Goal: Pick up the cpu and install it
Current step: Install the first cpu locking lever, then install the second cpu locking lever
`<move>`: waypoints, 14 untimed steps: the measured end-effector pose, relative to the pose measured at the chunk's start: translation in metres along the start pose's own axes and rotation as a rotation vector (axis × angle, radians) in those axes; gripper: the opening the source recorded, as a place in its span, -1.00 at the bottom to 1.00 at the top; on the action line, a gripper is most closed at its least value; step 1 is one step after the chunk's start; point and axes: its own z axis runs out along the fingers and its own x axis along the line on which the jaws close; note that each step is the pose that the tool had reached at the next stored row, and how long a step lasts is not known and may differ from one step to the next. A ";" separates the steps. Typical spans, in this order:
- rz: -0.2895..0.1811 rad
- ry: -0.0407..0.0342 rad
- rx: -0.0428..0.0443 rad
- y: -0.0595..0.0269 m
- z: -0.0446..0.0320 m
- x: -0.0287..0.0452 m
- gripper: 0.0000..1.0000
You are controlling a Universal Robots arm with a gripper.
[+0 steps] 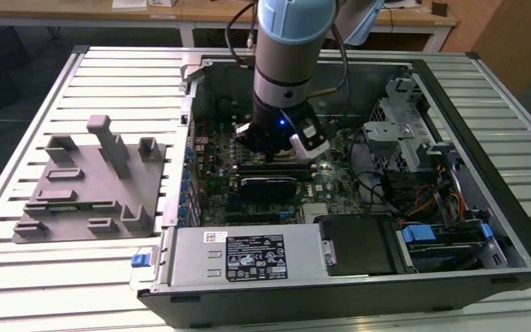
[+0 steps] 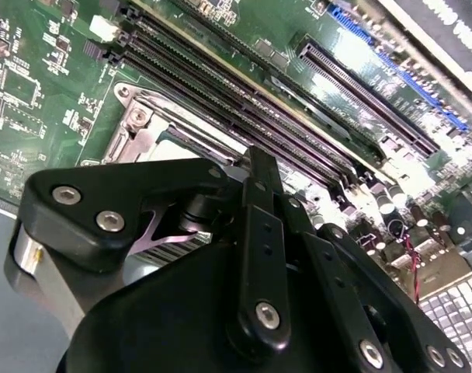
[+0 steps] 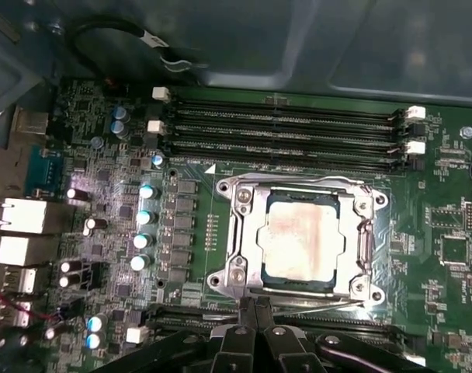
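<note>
From where I stand, the black open-sided computer case (image 1: pixel 487 173) lies flat on the slatted metal table (image 1: pixel 25 277), so the green motherboard (image 3: pixel 104 124) faces up and the arm can come straight down on it. The small square cpu with its silvery, smudged metal top (image 3: pixel 302 237) already sits inside the metal socket frame (image 3: pixel 244 198), under the bracket, just below the rows of black memory slots (image 3: pixel 282 136). In the first wrist view the black gripper (image 3: pixel 255 311) is at six o'clock from the chip, just beside the socket's edge. Its two fingertips (image 3: pixel 246 311) are pressed together with nothing between them, so I judge it clenched and empty. At nine o'clock from the case lies a grey moulded parts holder (image 1: pixel 90 187), which carries no chip.
</note>
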 end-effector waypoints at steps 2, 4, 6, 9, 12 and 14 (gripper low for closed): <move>0.000 -0.0001 -0.0024 -0.0005 0.0018 0.0002 -0.79; 0.000 -0.0002 -0.0048 -0.0019 0.0025 0.0009 -0.79; 0.000 -0.0004 -0.0072 -0.0050 0.0026 0.0023 -0.79; 0.000 -0.0007 -0.0135 -0.0078 0.0030 0.0048 -0.79; -0.001 -0.0013 -0.0248 -0.0083 0.0034 0.0070 -0.79; -0.001 -0.0017 -0.0315 -0.0085 0.0043 0.0087 -0.79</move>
